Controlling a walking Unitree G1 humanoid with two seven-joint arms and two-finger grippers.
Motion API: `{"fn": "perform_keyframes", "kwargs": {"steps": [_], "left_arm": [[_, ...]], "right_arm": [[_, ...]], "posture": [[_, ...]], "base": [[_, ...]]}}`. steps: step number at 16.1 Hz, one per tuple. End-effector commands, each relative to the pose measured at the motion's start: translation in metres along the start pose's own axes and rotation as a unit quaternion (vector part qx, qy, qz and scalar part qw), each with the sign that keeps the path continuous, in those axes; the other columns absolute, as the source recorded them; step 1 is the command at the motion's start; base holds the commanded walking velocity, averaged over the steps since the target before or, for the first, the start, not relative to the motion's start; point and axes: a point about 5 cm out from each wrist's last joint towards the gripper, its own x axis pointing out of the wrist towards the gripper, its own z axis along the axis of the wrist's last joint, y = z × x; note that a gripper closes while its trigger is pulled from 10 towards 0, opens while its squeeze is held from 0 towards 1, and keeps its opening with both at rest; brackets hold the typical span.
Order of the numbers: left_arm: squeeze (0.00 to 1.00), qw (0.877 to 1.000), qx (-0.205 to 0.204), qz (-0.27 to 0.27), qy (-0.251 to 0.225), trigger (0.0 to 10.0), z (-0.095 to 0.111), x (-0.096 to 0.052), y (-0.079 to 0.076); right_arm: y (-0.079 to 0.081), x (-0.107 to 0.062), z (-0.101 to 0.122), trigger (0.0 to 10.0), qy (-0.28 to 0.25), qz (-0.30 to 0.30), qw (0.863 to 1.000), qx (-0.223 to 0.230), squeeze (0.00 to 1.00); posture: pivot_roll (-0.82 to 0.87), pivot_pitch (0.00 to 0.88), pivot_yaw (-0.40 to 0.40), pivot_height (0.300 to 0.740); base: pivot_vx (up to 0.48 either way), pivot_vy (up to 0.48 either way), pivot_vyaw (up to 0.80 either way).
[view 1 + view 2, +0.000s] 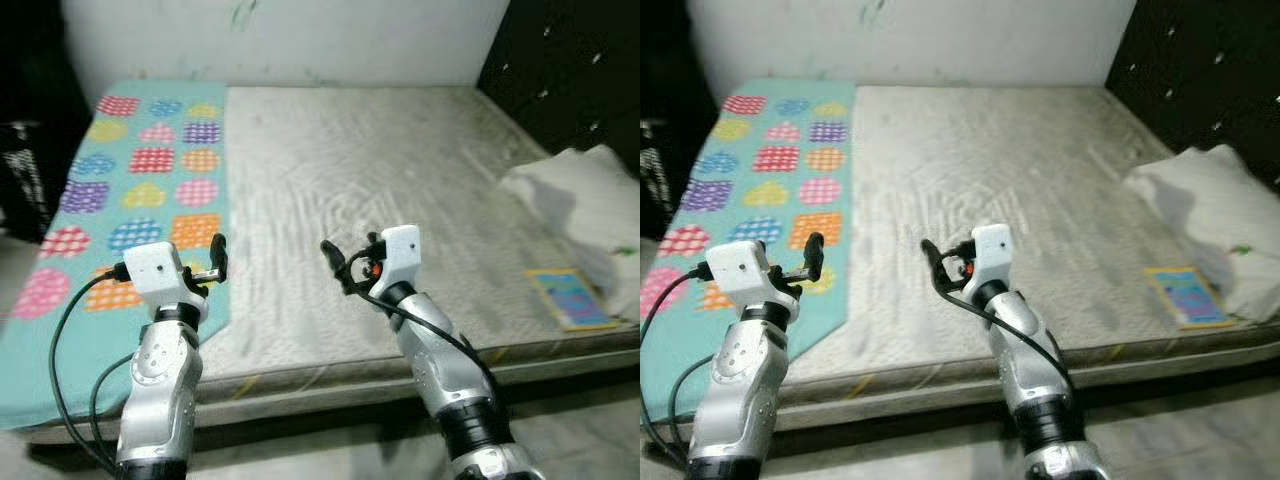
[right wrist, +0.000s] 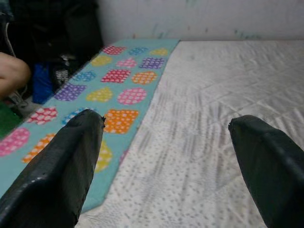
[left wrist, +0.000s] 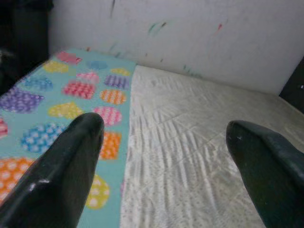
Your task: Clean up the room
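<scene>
We hold both arms raised over the near edge of the mattress (image 1: 400,180), likely ready to reach. Our left gripper (image 1: 218,258) hovers with fingers spread wide and empty, at the border of the patterned sheet (image 1: 140,170) covering the mattress's left strip. Our right gripper (image 1: 340,262) hangs over the mattress's bare middle, also wide and empty. The book (image 1: 572,297) lies at the mattress's near right corner, just beside the pillow (image 1: 585,205); the quilted stretch between is open.

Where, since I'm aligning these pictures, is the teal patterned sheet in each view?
Left eye: teal sheet covers the left strip of the mattress.
Right eye: same left strip.
Left wrist: beside the bare mattress.
Right wrist: likewise.
Shared landmark: sheet's straight edge against the mattress.
</scene>
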Motion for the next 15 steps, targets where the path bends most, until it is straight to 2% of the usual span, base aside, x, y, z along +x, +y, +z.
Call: {"fn": "perform_keyframes", "kwargs": {"steps": [1, 15], "left_arm": [[0.00, 1.000, -0.003, -0.005, 0.001, 10.0, 0.0003, -0.0005, -0.0013], [0.00, 1.000, -0.008, -0.002, 0.004, 10.0, 0.0008, 0.0020, -0.0015]], "right_arm": [[-0.0020, 0.0007, 0.0028, 10.0, -0.002, -0.002, 1.000, -0.002, 0.00], [-0.0020, 0.0019, 0.0037, 10.0, -0.003, -0.003, 1.000, -0.003, 0.00]], "posture": [[0.05, 0.074, -0.063, 0.740], [0.04, 0.082, -0.063, 0.740]], "base": [[0.000, 0.446, 0.00], [0.000, 0.446, 0.00]]}}
